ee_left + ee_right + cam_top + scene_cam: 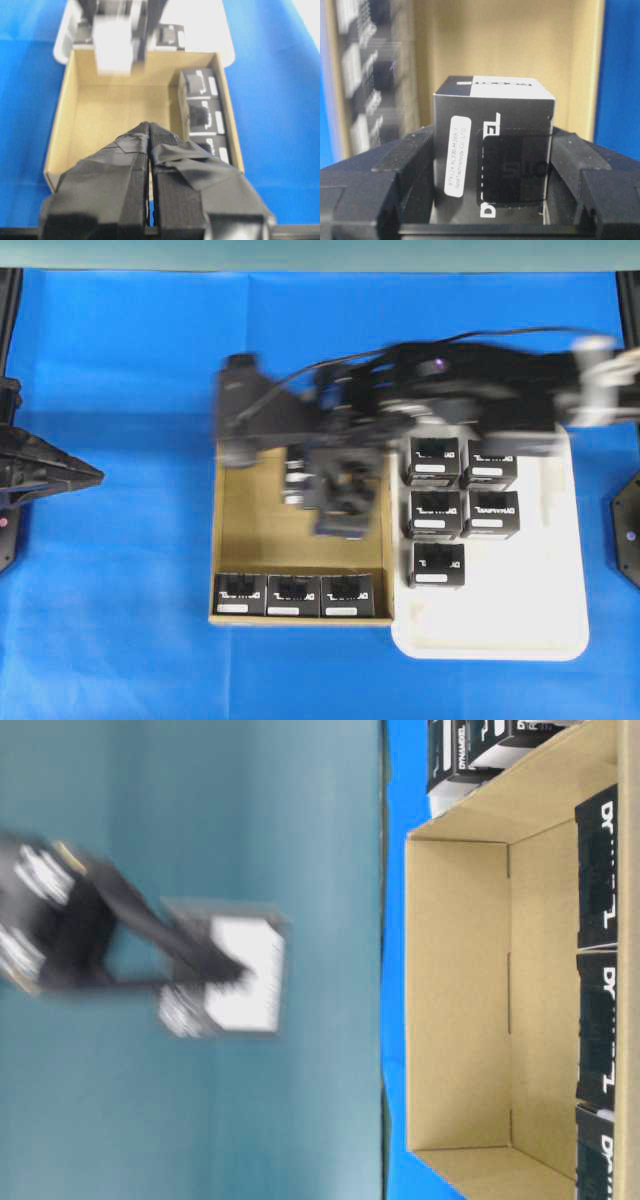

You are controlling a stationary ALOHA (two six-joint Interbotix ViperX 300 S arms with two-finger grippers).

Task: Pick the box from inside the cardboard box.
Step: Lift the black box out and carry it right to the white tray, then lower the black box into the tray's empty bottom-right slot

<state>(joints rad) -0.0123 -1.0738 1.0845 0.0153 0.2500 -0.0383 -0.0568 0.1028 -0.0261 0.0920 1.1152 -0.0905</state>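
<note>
**Held black box above carton; left arm parked**

- Left gripper (95, 475): at the far left of the overhead view, over the blue cloth (110, 620), well apart from the carton. Its wrist view shows the taped fingers (131, 150) pressed together with nothing between them.
- Cardboard box (232, 540): shallow tan carton at centre. Three black boxes (292, 594) stand in a row along its near wall; the rest of its floor shows bare where the arm does not cover it.
- Right gripper (340, 495): reaching across the middle, blurred, over the carton's interior. Its jaws are closed against the two sides of the box (492, 150), a black cube with white lettering and a white label strip. The table-level view shows this box (240, 975) raised clear above the carton's rim.
- White tray (540, 620): just beside the carton on the right, touching or nearly so. Five black boxes (437, 512) stand in its upper left part.
</note>
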